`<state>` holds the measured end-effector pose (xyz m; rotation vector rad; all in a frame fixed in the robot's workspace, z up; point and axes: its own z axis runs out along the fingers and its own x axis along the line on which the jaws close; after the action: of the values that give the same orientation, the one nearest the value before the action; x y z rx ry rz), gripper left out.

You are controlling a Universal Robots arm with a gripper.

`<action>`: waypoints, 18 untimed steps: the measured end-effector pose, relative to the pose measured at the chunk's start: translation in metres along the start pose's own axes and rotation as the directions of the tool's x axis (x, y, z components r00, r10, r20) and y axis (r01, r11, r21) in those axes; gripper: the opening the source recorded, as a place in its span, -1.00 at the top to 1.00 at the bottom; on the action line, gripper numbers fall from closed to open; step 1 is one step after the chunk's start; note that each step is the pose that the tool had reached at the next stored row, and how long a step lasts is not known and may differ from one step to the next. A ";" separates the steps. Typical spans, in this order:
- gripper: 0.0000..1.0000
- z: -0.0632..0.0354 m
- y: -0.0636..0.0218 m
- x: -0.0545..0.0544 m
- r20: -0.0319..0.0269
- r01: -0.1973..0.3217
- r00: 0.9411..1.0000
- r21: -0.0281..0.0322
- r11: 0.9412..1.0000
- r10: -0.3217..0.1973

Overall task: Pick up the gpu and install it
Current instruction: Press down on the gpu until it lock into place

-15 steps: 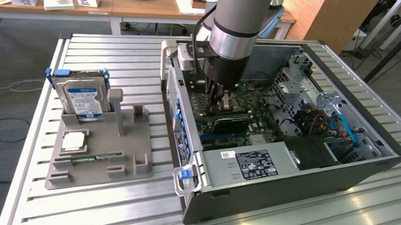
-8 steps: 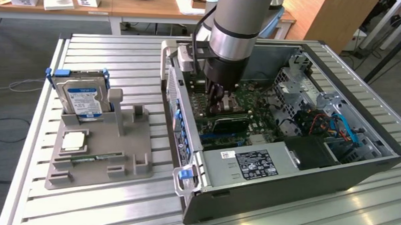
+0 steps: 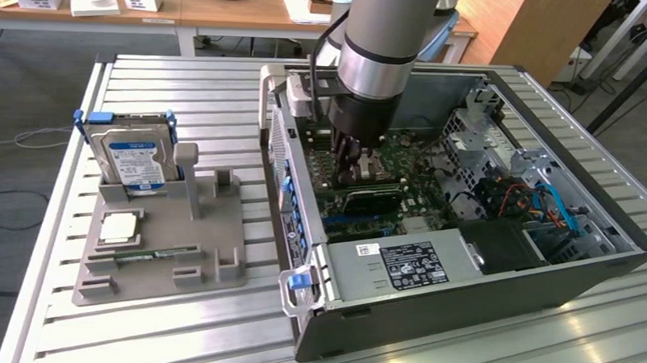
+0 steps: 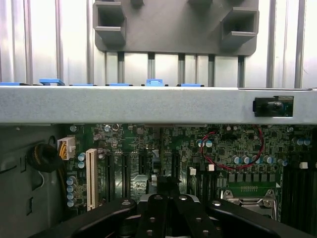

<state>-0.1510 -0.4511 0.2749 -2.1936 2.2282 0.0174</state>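
gpu [image 3: 368,201] just below shut hand [image 3: 356,168]

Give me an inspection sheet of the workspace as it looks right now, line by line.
Surface: ribbed metal table, grey fixture tray beside open computer case.
Job's things: gpu down on the motherboard inside the case.
Clutter: hard drive upright in tray; memory stick lying in tray.
Grippers: pincer shut, low in the case over the gpu.
Cables: red wire on motherboard; blue cable in case.
Surroundings: wooden desks behind.
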 end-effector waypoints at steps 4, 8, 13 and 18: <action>0.79 0.0026 0.0000 0.000 0.000 0.000 1.000 0.000 1.000 0.000; 0.79 0.0028 0.0000 0.000 0.000 0.000 1.000 0.000 1.000 0.000; 0.79 0.0047 0.0000 0.000 0.000 0.000 1.000 0.000 1.000 0.000; 0.79 0.0063 0.0000 0.000 0.000 0.000 1.000 0.000 1.000 0.000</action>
<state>-0.1510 -0.4513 0.2686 -2.1936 2.2281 0.0175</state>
